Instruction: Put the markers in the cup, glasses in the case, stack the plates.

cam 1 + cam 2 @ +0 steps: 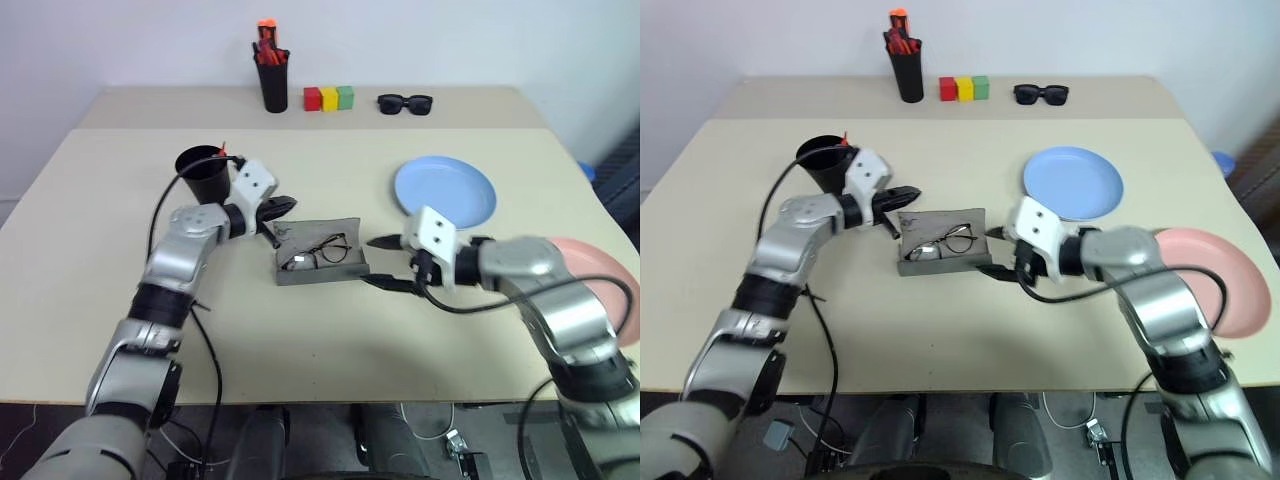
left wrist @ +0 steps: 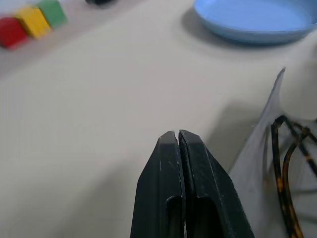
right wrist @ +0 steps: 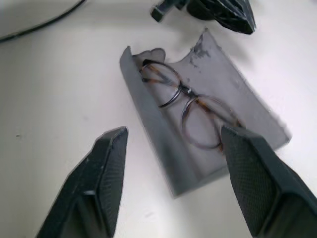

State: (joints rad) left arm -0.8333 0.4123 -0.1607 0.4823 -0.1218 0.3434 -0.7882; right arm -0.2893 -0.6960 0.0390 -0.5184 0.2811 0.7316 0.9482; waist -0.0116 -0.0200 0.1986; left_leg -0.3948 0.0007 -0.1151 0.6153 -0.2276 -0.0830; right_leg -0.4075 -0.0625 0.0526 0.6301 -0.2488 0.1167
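With your left pincer [image 1: 908, 192] shut empty and right pincer [image 1: 385, 262] open, push the stiff case [image 1: 940, 243] lid gently; glasses [image 1: 945, 243] are fragile.

A lab-like test setup: bare beige table [image 1: 100, 300], plain white wall [image 1: 480, 40].

pen pot w/ red pens [image 1: 273, 80], red/yellow/green blocks [image 1: 329, 98], blk sunglasses [image 1: 405, 103], table [image 1: 90, 230]

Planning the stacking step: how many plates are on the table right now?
2. The light blue plate lies beyond the right pincer, right of the open case. The pink plate lies at the table's right edge, partly hidden behind the right arm.
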